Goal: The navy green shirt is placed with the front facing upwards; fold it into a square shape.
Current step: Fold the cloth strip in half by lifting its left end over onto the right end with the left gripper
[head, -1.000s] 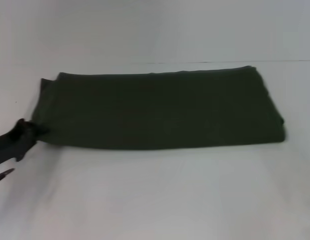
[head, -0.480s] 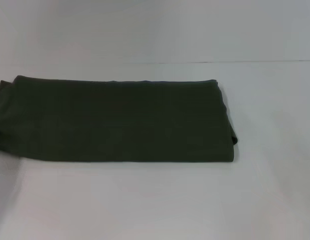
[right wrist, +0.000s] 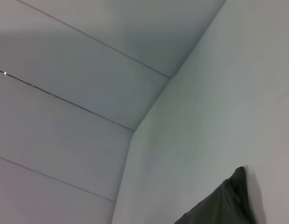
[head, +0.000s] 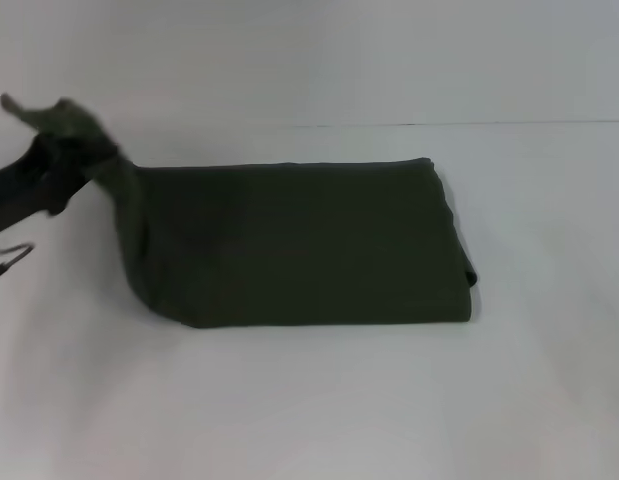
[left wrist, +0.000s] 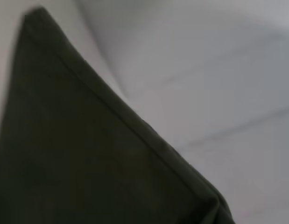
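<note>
While the navy green shirt (head: 309,245) lies folded into a long band across the white table (head: 319,400), its left end is lifted clear of the surface, rising in a slanted drape to the left gripper (head: 64,125). That gripper, at the head view's left edge, is closed on the bunched corner of cloth (a tuft of fabric pokes out above it). Flat on the table, the shirt's right end is stacked in neat layers. Dark olive cloth (left wrist: 88,149) fills much of the left wrist view. Only a sliver at the head view's right edge suggests the right arm; whether its jaws are open I cannot tell.
</note>
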Robot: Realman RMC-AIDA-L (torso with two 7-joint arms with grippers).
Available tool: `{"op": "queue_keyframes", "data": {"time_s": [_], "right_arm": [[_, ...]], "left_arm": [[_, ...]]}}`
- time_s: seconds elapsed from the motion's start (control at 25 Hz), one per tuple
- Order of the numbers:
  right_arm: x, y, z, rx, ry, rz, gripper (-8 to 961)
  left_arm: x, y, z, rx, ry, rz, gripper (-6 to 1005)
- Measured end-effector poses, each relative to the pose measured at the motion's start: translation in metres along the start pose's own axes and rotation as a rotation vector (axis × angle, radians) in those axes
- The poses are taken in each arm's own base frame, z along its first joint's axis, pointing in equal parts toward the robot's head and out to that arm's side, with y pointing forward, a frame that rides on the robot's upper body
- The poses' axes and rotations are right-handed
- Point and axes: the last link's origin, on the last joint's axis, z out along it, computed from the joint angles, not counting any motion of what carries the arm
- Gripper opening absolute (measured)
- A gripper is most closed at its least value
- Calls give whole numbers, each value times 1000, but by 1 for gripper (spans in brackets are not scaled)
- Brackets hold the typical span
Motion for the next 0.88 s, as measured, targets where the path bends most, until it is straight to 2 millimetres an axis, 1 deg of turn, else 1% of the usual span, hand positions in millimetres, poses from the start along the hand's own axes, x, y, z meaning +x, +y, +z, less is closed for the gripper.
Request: {"op": "queue_keyframes", "data": {"time_s": [0.12,0.28,0.48,0.76,0.88], "right_arm": [[0,1,2,-4,2,-3,676],[0,2,4,-8,3,-5,676],[1,2,5,-10,7,-4,676],[3,1,6,-7,10,0,676],[3,0,6,-2,10,0,676]], "left_arm": [[-4,22,23,-64,-74,38,2],[-12,44,51,-104,-167,95,2],[-32,66,85,-133,-263,153,2],[-65,83,130,-86,-376,275,2],[-88,85,149,-51,-446,358,2]]}}
